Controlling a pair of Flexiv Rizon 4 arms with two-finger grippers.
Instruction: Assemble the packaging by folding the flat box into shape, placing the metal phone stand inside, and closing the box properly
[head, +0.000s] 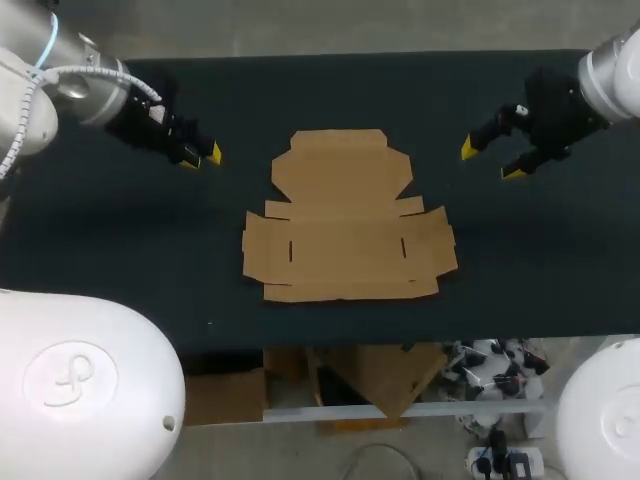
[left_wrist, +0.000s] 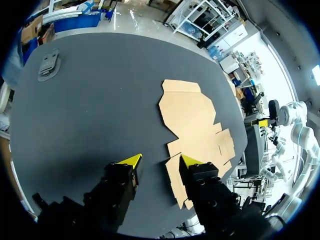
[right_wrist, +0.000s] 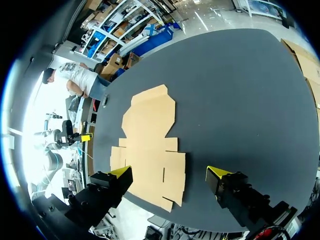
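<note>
Hovering toward the far left corner of the surface, my left jaws stand partly open and hold nothing. My right jaws, toward the far right corner, stand wide open, also empty. The box (head: 345, 215) lies flat and unfolded in the middle of the surface between them. The grey stand (left_wrist: 49, 65) lies by the left edge, well apart from the box.

Plain brown flat box (head: 345, 218) on a dark table (head: 120, 260); yellow-tipped hands.
</note>
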